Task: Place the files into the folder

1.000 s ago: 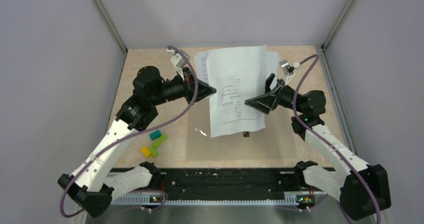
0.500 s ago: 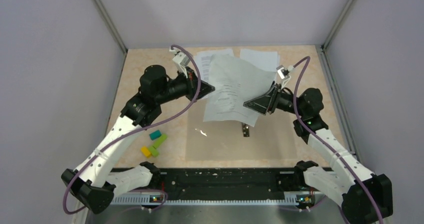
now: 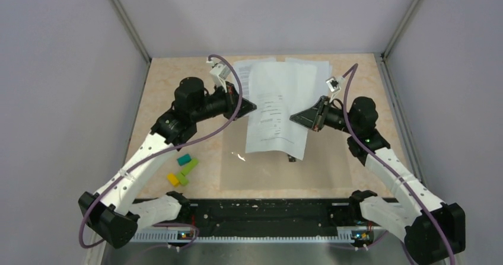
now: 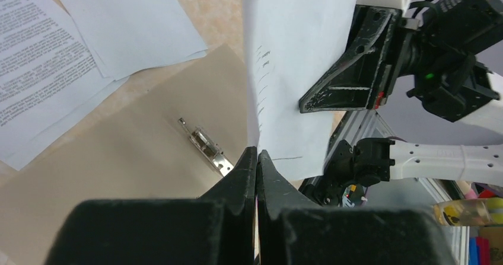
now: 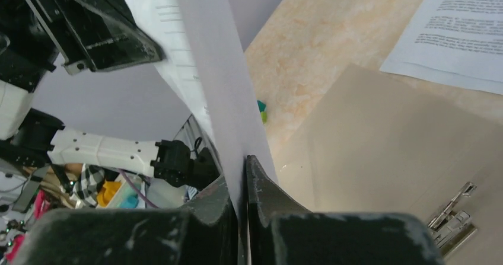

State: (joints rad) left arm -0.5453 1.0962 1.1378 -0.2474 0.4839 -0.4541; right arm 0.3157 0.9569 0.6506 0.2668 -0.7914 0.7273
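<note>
One white printed sheet of the files (image 3: 276, 111) hangs in the air above the open tan folder (image 3: 320, 170). My left gripper (image 3: 251, 107) is shut on its left edge. My right gripper (image 3: 293, 118) is shut on its right side. In the left wrist view the jaws (image 4: 256, 153) pinch the sheet (image 4: 296, 69) edge-on, over the folder (image 4: 130, 170) and its metal clip (image 4: 204, 146). The right wrist view shows that gripper (image 5: 244, 161) closed on the sheet (image 5: 213, 69), with the folder (image 5: 385, 146) and clip (image 5: 454, 214) below. More files (image 3: 308, 68) lie flat on the table behind.
Small coloured blocks (image 3: 184, 169) lie on the speckled table left of the folder. Grey walls close in the table at the left, right and back. The black rail with the arm bases (image 3: 267, 214) runs along the near edge.
My right gripper has closed from wide open onto the sheet's right side. The sheet has dropped lower and hangs straighter between both grippers. The left gripper stayed shut on it.
</note>
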